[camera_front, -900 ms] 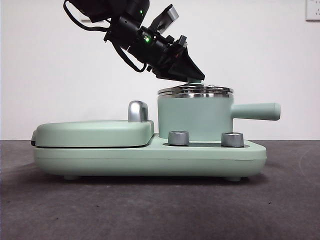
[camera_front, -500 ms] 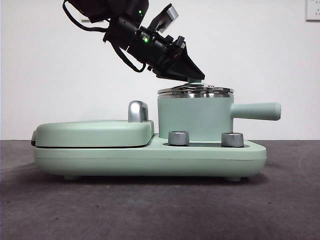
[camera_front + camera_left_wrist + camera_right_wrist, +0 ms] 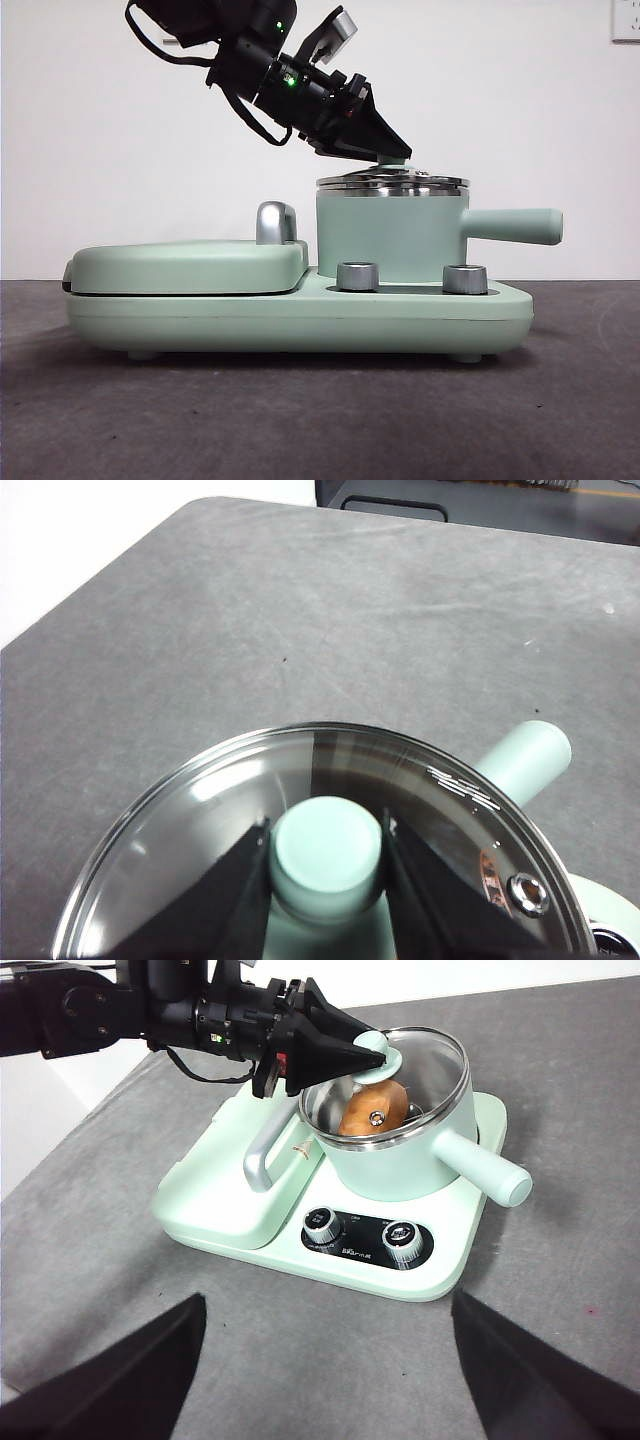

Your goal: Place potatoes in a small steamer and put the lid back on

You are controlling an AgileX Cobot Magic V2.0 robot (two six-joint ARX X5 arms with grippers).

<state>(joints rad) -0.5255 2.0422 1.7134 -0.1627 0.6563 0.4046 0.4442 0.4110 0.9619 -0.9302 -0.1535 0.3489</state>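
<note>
potato [image 3: 372,1109] inside small steamer [image 3: 390,235]; left fingers [image 3: 240,890] clamp lid [image 3: 200,810] knob.

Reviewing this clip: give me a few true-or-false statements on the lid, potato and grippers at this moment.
1. The lid sits on the steamer. True.
2. The potato lies on the table. False: it is inside the steamer, under the lid.
3. The left gripper is closed around the lid's knob. True.
4. The right gripper holds the steamer's handle. False: it is open, apart from the cooker.
</note>
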